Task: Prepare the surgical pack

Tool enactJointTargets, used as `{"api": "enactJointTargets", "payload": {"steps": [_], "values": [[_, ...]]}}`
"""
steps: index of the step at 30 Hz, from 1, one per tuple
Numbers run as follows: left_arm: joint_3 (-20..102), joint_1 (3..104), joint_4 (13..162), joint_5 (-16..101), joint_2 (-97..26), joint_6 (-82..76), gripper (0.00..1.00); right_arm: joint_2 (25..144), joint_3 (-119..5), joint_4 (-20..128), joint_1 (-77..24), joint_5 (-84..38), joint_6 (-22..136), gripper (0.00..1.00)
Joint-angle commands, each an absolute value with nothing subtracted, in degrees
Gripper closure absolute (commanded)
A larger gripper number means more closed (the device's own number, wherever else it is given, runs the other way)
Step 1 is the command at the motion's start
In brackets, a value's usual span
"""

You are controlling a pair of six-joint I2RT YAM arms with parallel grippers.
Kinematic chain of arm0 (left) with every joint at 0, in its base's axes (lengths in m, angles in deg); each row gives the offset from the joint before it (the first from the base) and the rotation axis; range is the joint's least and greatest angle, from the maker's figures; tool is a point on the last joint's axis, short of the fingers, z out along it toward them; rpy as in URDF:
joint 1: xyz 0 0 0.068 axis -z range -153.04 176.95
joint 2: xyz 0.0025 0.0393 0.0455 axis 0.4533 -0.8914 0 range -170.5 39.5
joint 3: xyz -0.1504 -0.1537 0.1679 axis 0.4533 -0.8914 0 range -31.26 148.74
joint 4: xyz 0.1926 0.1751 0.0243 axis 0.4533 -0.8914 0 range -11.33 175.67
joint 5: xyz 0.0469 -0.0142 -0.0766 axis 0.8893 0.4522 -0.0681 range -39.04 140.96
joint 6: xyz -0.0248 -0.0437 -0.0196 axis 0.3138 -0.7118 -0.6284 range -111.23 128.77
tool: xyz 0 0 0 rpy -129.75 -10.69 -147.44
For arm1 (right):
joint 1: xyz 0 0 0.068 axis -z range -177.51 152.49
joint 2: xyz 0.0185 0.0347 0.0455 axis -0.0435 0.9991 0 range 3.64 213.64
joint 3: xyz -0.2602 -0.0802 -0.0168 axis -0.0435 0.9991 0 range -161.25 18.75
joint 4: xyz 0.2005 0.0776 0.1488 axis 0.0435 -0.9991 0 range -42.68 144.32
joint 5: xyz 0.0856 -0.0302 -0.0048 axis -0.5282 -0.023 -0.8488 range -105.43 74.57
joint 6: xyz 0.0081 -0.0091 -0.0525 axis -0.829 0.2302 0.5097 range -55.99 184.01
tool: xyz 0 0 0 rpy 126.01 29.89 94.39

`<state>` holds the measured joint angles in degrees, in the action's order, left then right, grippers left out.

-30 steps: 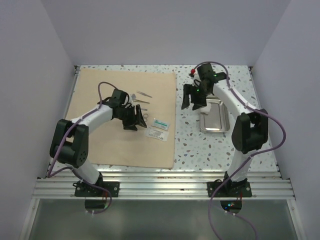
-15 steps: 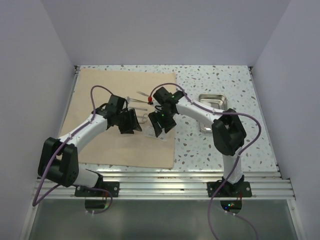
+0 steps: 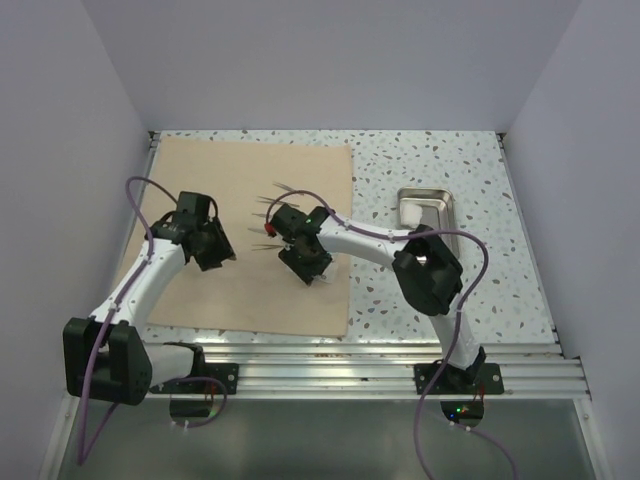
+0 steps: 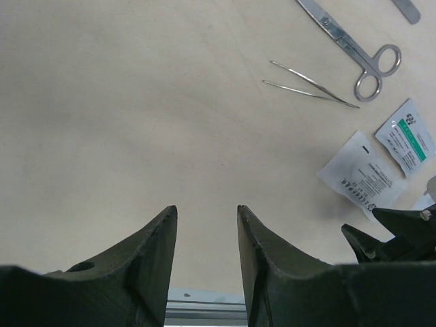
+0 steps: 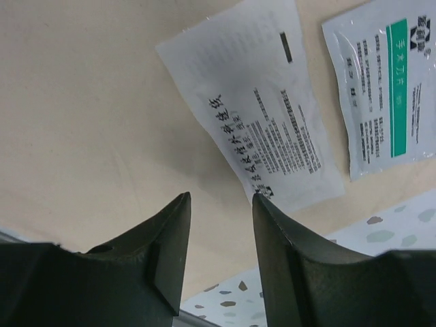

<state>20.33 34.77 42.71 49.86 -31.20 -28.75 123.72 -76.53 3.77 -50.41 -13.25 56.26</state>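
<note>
Right end effector (image 3: 305,262) has swung left from the steel tray (image 3: 428,192) to hover over the white packet (image 5: 259,136) on the tan cloth (image 3: 200,170). Left end effector (image 3: 210,245) has backed off left over bare cloth. Both have fingers apart, narrowing and gripping nothing, so a packet pickup looks next; the tray sits off the cloth, at right on the counter (image 3: 470,290).

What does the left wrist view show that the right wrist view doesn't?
Only the left wrist view: the scissors and tweezers. Both: a strip of speckled tabletop past the fabric's edge, the tan cloth, a black-printed packet and a green-striped packet lying on it.
</note>
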Motion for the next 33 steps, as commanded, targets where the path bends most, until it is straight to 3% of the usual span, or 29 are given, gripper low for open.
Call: {"api": "enactJointTargets", "payload": {"steps": [1, 12, 15, 24, 33], "values": [[19.6, 34.2, 39.4, 53.5, -29.9, -28.4, 0.56, 126.3, -80.6, 4.7, -52.1, -5.0, 59.0, 0.55], [18.7, 33.7, 39.8, 53.0, -29.1, -25.9, 0.55, 132.0, -83.9, 5.0, -52.9, 5.4, 61.0, 0.62], [18.9, 33.6, 39.8, 53.3, -29.1, -25.2, 0.55, 131.4, -82.9, 5.9, -52.9, 6.6, 60.8, 0.76], [19.2, 33.5, 40.5, 52.4, -29.9, -24.4, 0.55, 129.1, -82.9, 6.2, -53.0, 3.8, 61.2, 1.0], [19.1, 33.5, 42.4, 51.2, -31.6, -24.3, 0.55, 117.4, -82.9, 4.2, -52.6, -5.5, 58.7, 1.0]]}}
